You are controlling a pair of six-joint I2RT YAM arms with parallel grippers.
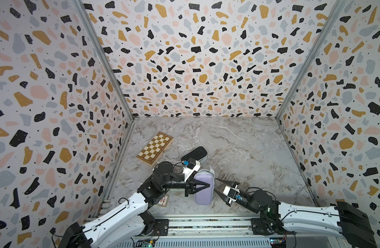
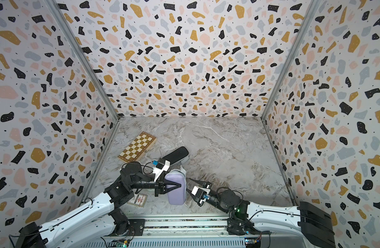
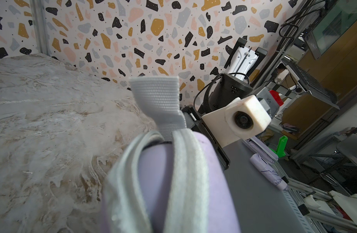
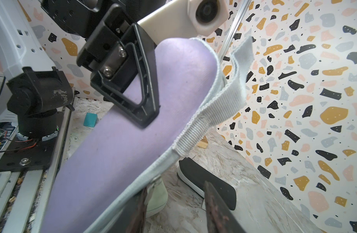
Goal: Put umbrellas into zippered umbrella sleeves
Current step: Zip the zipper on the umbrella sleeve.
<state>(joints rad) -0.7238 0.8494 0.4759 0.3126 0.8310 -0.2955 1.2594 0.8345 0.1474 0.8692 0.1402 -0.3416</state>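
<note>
- Grip: left claw point(image 1: 207, 185) is clamped across the lilac sleeve point(image 1: 203, 189), holding it up over the near part of the tabletop point(image 1: 249, 150), between the two arms.
- Axis: the sleeve's long axis runs near to far in both top views, with the grey strap point(image 4: 224, 96) at the raised far end.
- Approach: right claw point(image 1: 214, 184), jaws apart and holding nothing, sits just beside the zip edge point(image 4: 163, 161). It points across the long axis and is judged the nearer arm for the zip.
- Others: black sleeve point(image 1: 194, 153) lies farther back and mint sleeve point(image 4: 156, 198) lies below the lilac one. Whether an umbrella is inside cannot be told.
</note>
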